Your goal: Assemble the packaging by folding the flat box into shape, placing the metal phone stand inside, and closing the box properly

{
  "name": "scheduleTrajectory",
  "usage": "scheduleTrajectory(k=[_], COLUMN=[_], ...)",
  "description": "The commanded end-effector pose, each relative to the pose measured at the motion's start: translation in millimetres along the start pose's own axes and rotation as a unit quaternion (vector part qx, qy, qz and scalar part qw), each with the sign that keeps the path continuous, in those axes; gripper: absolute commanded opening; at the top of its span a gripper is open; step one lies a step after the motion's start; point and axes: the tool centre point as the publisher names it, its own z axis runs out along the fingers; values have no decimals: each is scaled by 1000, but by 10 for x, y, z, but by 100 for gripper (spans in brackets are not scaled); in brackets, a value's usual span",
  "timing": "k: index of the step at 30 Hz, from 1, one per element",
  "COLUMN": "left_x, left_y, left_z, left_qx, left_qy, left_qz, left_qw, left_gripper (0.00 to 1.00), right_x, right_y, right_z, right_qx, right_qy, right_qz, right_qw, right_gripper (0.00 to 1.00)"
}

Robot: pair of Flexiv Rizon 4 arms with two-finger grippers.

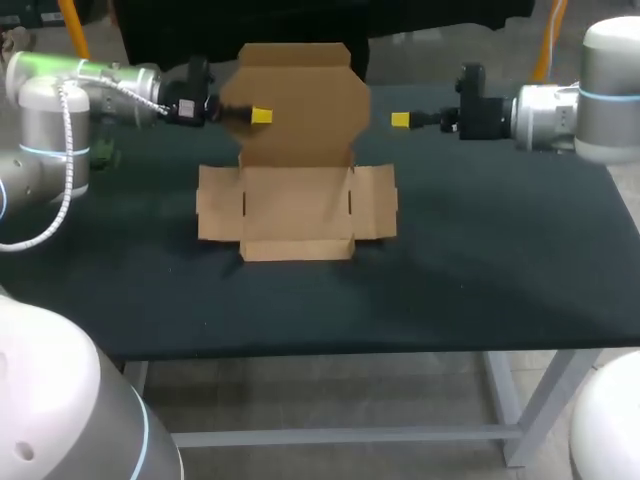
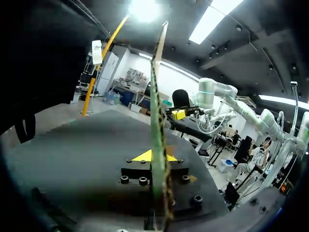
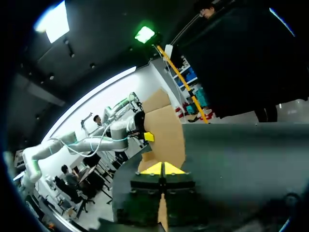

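While left jaws pinch its upright lid (image 1: 305, 100), box (image 1: 296, 215) lies unfolded; right jaws pressed together.

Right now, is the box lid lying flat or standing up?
Standing up: the lid rises upright from the rest of the box, spread flat on the table, with the left gripper pinching its edge.

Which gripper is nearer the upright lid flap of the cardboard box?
Left. The left gripper is shut on the raised lid flap near its left edge; the right gripper hangs clear of the flap, off its right edge.
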Motion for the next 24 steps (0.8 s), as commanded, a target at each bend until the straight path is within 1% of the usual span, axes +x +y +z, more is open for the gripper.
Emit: scheduleTrajectory(k=[1, 6, 8, 11, 24], left_x=[40, 71, 73, 76, 76], left_y=[-59, -122, -150, -187, -187], left_z=[28, 64, 90, 115, 115], left_qx=[-4, -2, -1, -2, -2], left_qy=[-5, -9, -12, -12, -12], left_qz=[7, 14, 14, 14, 14], left_qw=[1000, 1000, 1000, 1000, 1000], left_gripper=[0, 0, 0, 0, 0], right_x=[104, 212, 257, 290, 290], right_y=[-99, -202, -241, -284, -284], right_z=[-121, -197, -243, -332, -332], right_qx=[-16, -10, -13, -14, -14], right_qy=[-56, -88, -112, -135, -135], right_qz=[-12, -42, -44, -21, -21], right_qw=[998, 995, 993, 991, 991], right_gripper=[0, 0, 0, 0, 0])
